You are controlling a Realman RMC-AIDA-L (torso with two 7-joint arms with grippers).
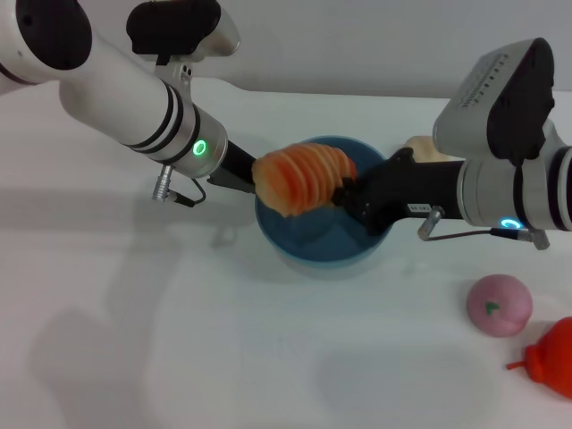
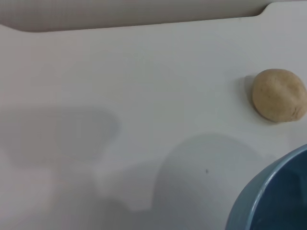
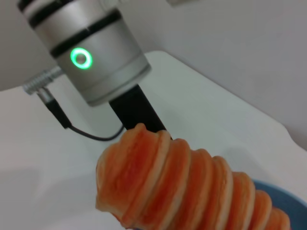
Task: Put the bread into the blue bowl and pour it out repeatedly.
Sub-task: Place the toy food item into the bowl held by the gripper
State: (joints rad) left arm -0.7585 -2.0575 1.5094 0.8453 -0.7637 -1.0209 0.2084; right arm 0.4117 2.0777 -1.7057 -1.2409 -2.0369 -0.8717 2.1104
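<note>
Orange and cream stripes mark the bread (image 1: 302, 177), which hangs in the air over the bowl (image 1: 315, 241), its far end past the bowl's left rim and its near end pinched in the right gripper (image 1: 344, 192). Those jaws are clamped on the loaf's end, so the loaf juts straight out from them, roughly level, above the glossy blue inside. The bowl sits directly below the jaws on the white table (image 1: 179, 340) and looks empty. On the opposite side, the left gripper (image 1: 237, 174) reaches in at the bowl's left rim, just beyond the loaf's free end; its jaws are shut, but whether they grip the rim I cannot tell, since the loaf and rim hide them. The step in hand appears to be the loading: the bread is carried over the bowl but not yet let go. The next move would call for lowering the loaf so it clears the rim, perhaps angling it since it is about as long as the bowl is wide, then parting the right jaws; the pour would follow from the left side. Behind the right jaws a beige potato (image 2: 279, 95) rests near the bowl. Well away lie a pink round fruit (image 1: 499, 305) and a red toy (image 1: 552, 357).
</note>
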